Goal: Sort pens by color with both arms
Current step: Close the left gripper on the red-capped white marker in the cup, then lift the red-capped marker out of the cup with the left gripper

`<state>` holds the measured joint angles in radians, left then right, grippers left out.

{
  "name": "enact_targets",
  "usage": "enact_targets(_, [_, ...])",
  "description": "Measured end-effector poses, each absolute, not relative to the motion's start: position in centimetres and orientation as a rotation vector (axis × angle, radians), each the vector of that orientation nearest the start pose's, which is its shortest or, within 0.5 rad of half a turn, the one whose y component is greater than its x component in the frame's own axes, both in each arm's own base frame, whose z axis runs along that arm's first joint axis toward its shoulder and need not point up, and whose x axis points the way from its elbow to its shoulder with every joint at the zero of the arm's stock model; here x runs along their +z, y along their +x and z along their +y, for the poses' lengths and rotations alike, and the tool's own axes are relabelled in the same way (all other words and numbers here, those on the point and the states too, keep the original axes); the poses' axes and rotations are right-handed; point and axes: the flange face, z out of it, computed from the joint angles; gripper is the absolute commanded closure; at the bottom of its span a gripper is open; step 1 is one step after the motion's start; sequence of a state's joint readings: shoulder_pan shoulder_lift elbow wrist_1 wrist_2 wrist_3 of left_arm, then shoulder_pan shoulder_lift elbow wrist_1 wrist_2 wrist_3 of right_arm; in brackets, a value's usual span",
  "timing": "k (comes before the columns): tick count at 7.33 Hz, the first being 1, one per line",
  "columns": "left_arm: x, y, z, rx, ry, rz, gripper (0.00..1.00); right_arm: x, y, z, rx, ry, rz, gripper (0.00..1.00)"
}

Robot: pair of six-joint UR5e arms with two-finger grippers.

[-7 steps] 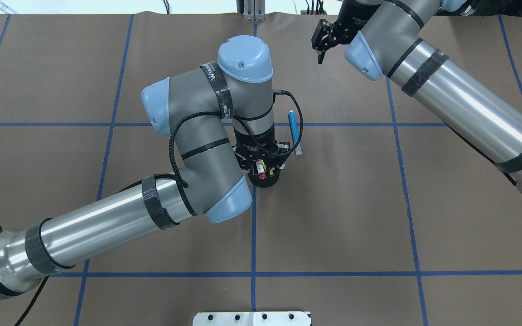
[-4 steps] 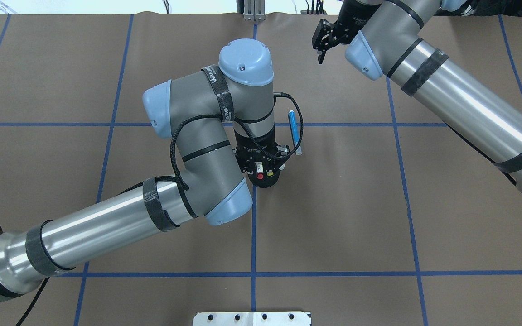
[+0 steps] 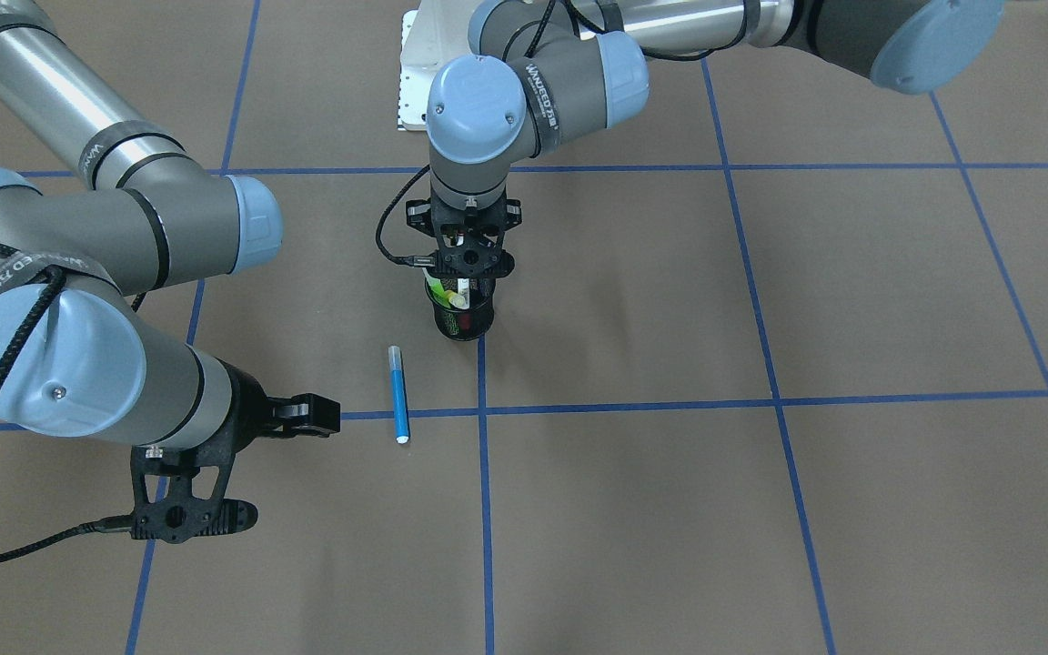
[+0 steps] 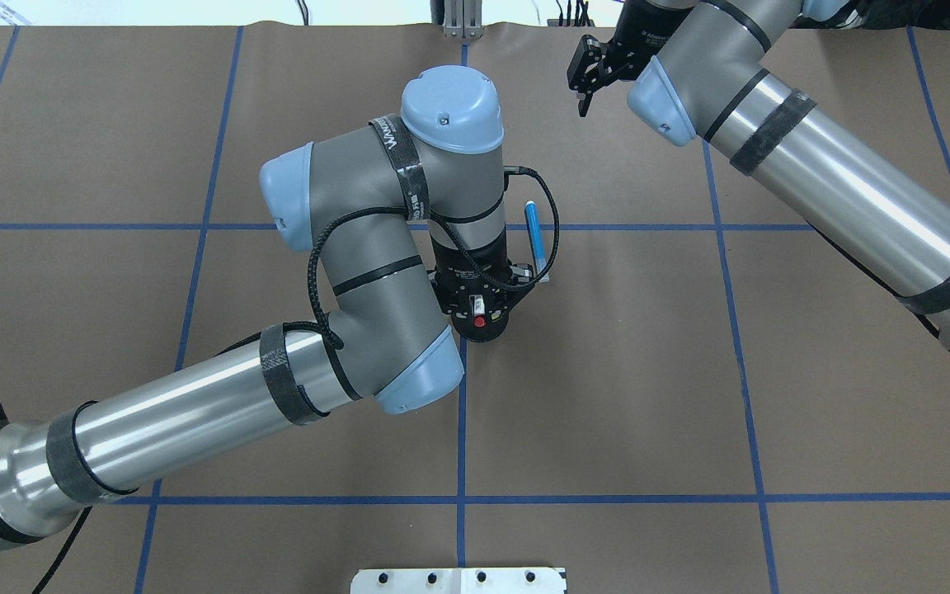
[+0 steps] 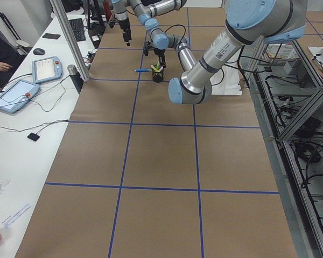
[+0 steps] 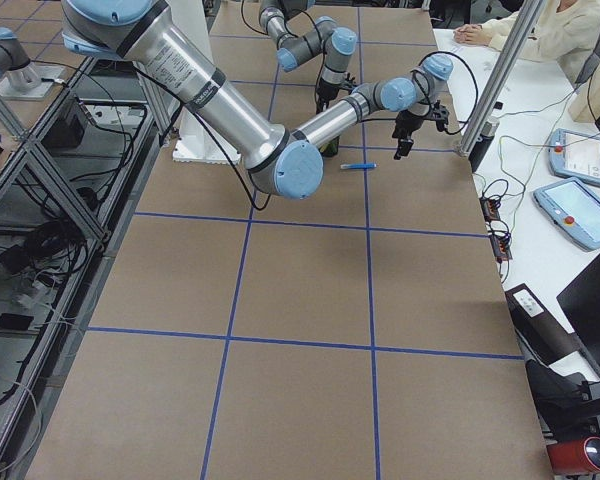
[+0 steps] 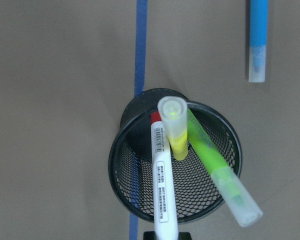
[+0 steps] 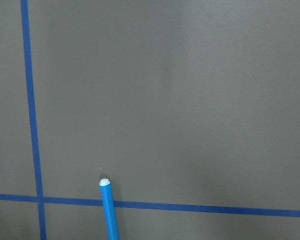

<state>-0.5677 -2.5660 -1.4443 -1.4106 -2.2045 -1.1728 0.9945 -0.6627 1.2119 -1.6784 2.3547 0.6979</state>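
Left wrist-mounted view puts the black mesh cup (image 7: 116, 170) at lower centre, the white red-capped pen (image 7: 160, 185) rising toward my left claw (image 3: 466, 269); I cannot tell whether it pinches yet. I should lift straight up, clear of the yellow pen (image 7: 174, 130) beside it.

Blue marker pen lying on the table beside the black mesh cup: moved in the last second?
No. The blue marker pen still crosses the same horizontal blue tape line, far tip just beyond it.
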Motion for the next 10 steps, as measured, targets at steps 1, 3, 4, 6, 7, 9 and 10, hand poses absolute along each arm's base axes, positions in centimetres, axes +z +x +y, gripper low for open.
enact_targets(1, [7.8, 57.0, -45.2, 0.077, -0.217, 0.882, 0.80, 24.0, -37.8, -69.7, -0.060, -0.122, -0.868, 0.01])
enact_targets(3, [5.3, 53.4, -43.4, 0.117, -0.203, 0.866, 0.80, 23.9, -38.1, -69.5, -0.064, -0.123, -0.869, 0.01])
enact_targets(4, [4.5, 51.9, -43.5, 0.118, -0.190, 0.868, 0.81, 24.1, -38.7, -69.1, -0.076, -0.121, -0.872, 0.01])
enact_targets(6, [3.2, 48.7, -46.1, 0.091, -0.141, 0.889, 0.82, 26.0, -39.6, -68.3, -0.110, -0.092, -0.899, 0.01])
enact_targets(7, [3.0, 47.2, -48.2, 0.078, -0.106, 0.904, 0.82, 26.6, -39.5, -68.1, -0.121, -0.085, -0.912, 0.01])
enact_targets(9, [4.4, 48.5, -53.6, 0.068, -0.046, 0.937, 0.82, 26.5, -38.1, -68.5, -0.118, -0.091, -0.945, 0.02])
enact_targets(10, [4.8, 50.8, -56.2, 0.065, -0.035, 0.944, 0.82, 25.9, -36.7, -68.9, -0.109, -0.091, -0.963, 0.02])
